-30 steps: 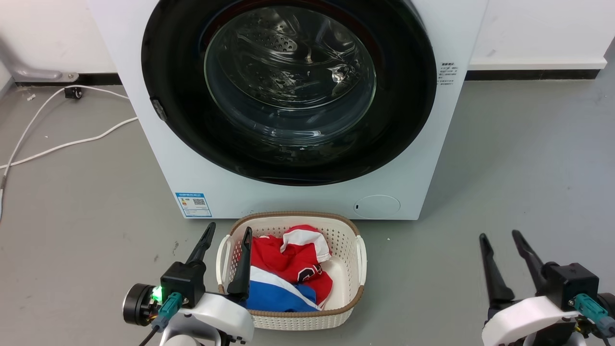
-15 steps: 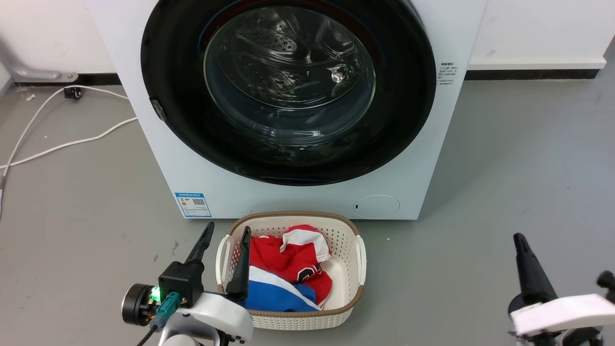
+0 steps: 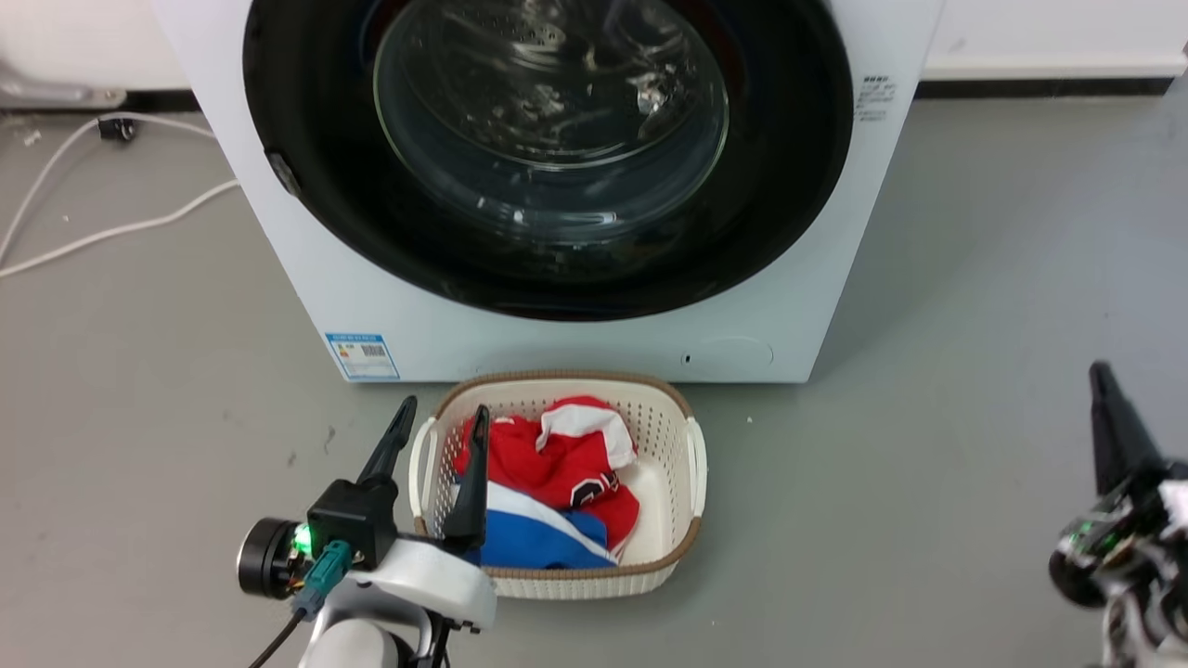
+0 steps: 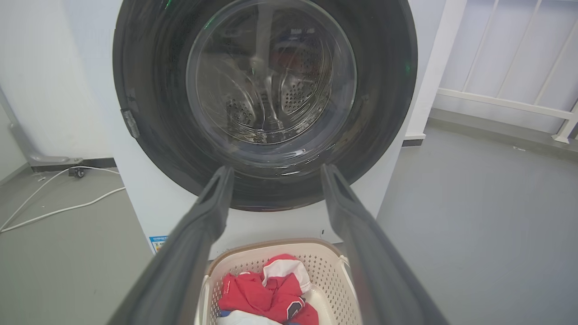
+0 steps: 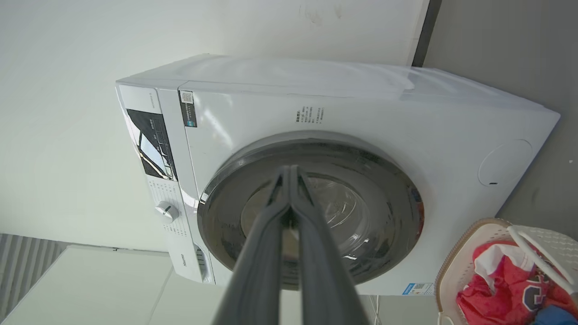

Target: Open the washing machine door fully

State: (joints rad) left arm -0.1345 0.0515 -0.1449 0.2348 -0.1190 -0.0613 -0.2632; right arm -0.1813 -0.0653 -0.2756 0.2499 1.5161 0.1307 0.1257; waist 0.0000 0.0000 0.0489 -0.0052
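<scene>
Your glossy black, round washing machine door (image 3: 548,158), with its clear glass bowl centre, sits closed against the front of the big white boxy washing machine (image 3: 520,348). Your left hand (image 3: 445,405) hangs spread wide and empty at the left rim of the cream perforated plastic basket (image 3: 694,482) of red and blue clothes (image 3: 557,464). Your right hand (image 5: 289,169) has its fingers pressed together on nothing and points at the door, well apart from it.
</scene>
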